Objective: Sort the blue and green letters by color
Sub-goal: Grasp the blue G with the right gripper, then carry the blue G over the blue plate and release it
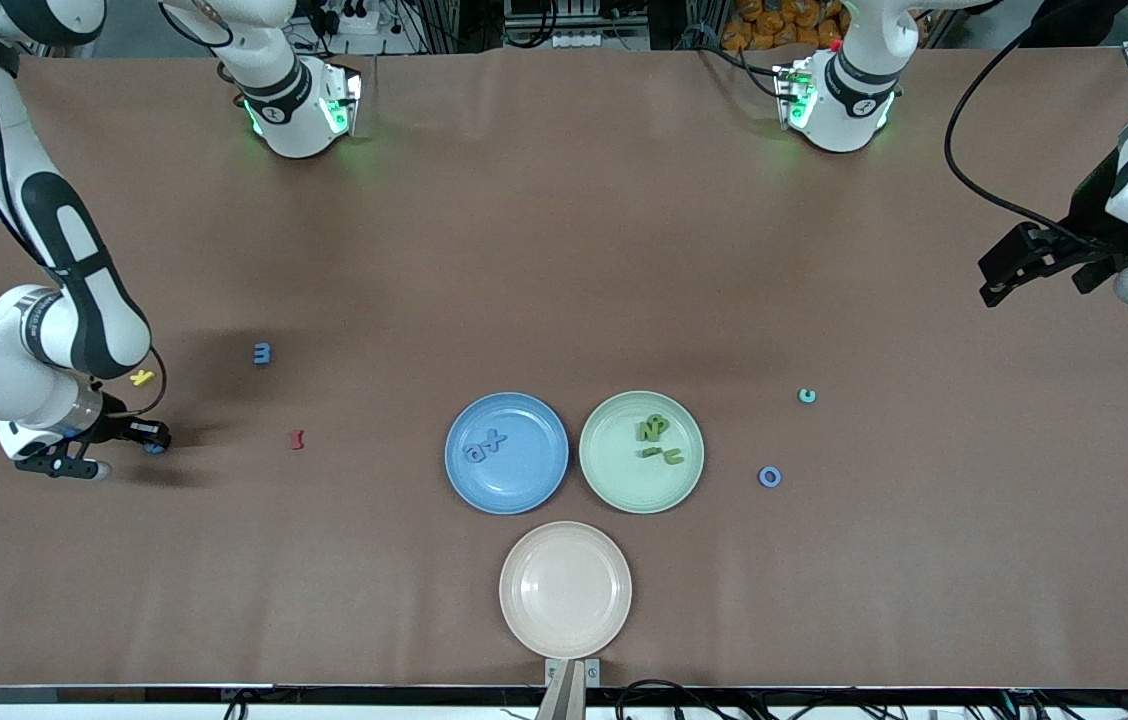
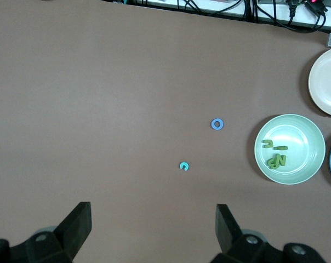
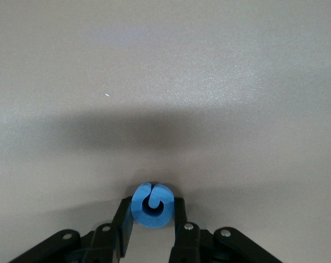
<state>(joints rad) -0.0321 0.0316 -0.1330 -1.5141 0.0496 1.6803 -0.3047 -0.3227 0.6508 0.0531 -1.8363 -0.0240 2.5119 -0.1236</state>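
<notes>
My right gripper [image 1: 149, 443] is down at the table near the right arm's end, shut on a round blue letter [image 3: 152, 205] with a finger pressed on each side. The blue plate [image 1: 524, 490] holds two blue letters [image 1: 484, 445]. Several green letters [image 1: 657, 440] lie in the green plate [image 1: 614, 485]. Loose on the table are a blue letter [image 1: 262, 353], a blue ring letter [image 1: 770, 477] and a teal letter [image 1: 807, 396]. My left gripper [image 1: 992, 290] waits open in the air over the left arm's end, nothing between its fingers [image 2: 78, 222].
A yellow letter [image 1: 141, 378] lies close beside the right wrist. A dark red letter [image 1: 297, 439] sits between the right gripper and the blue plate. A beige plate [image 1: 565, 589], with nothing in it, stands nearest the front camera.
</notes>
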